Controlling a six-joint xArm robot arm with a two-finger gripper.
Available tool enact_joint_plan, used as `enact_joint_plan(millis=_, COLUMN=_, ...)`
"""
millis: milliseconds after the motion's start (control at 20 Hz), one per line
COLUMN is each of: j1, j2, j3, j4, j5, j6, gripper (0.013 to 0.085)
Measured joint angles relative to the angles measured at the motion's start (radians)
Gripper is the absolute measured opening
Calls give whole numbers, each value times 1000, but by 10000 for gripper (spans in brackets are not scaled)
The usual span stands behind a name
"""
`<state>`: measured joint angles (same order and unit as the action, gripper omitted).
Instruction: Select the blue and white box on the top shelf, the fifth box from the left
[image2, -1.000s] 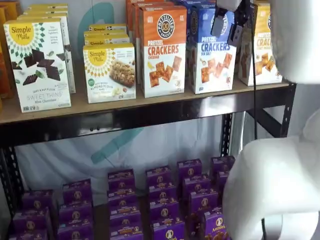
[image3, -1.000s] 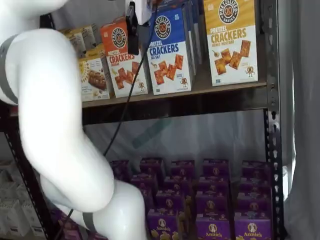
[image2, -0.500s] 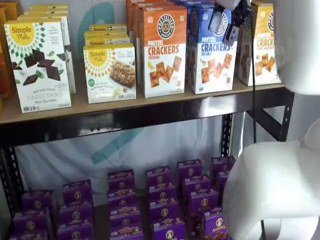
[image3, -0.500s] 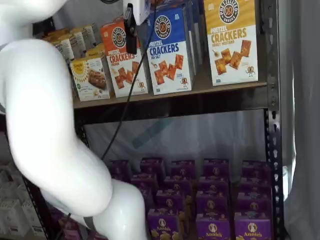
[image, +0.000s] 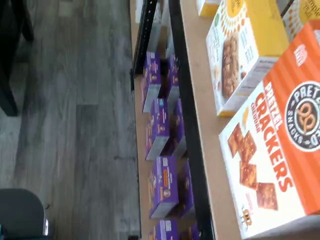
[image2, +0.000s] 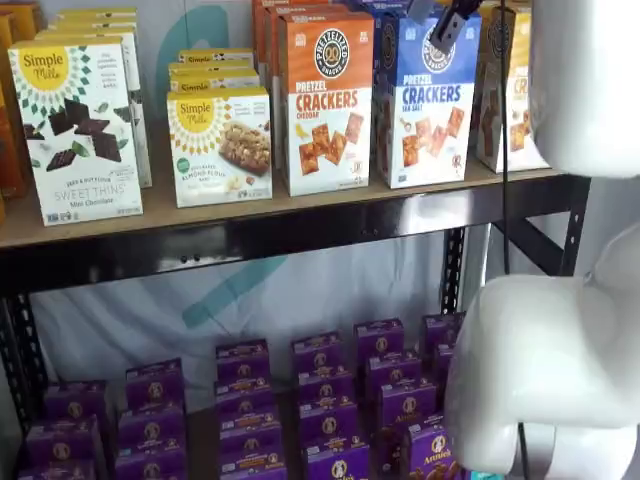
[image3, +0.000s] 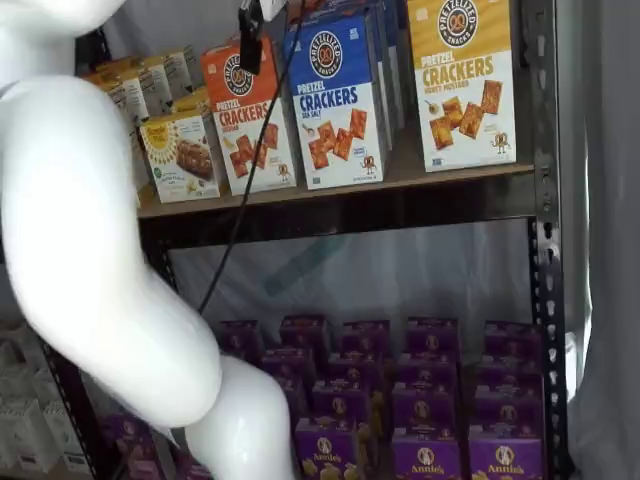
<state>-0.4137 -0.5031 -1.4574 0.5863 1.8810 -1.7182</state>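
On the top shelf (image2: 250, 225), the blue and white box (image2: 428, 100) stands between the Cheddar box (image2: 325, 100) on its left and the Honey Mustard box (image3: 462, 80) on its right. Left of the Cheddar box sits an almond bar box (image2: 220, 145). Annie's boxes (image2: 320, 400) line the lower shelf beneath.

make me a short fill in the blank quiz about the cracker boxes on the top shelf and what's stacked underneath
1. The blue and white box stands on the top shelf between the yellow cracker box and the ____ Cheddar box.
2. The word under "CRACKERS" on the blue and white box reads "SEA ____".
3. The small boxes on the lower shelf are ____ in colour.
4. The gripper hangs in front of the blue and white box's ____ edge.

Missing words: orange; SALT; purple; top
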Motion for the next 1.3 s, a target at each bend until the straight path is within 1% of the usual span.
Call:
enact_joint_plan(millis=100, j1=-17, j2=6, j3=-11, j4=23, j5=-1, j6=-1, gripper=850)
enact_joint_plan(millis=200, j1=-29, j2=-5, j3=3, j4=46, j5=-38, j6=-3, gripper=850)
enact_joint_plan(millis=300, j1=-30, j2=-28, j3=32, j4=58, j5=-106, j6=-4, gripper=850)
enact_joint_plan(millis=400, j1=-17, j2=-46, j3=58, j4=52, j5=-173, j6=-5, gripper=850)
enact_joint_plan(millis=450, j1=-3, j2=-51, j3=67, j4=37, j5=-211, j6=-5, gripper=850)
enact_joint_plan(millis=650, j1=47, j2=-31, j3=69, j4=-22, j5=-304, j6=-5, gripper=850)
enact_joint_plan(millis=850, j1=78, j2=2, j3=57, j4=-63, j5=-361, j6=-6, gripper=850)
enact_joint_plan(millis=1000, j1=100, j2=40, j3=29, j4=-106, j5=-378, j6=-10, gripper=850)
enact_joint_plan(millis=1300, j1=119, j2=110, j3=-32, j4=-174, j5=-368, j6=-20, gripper=850)
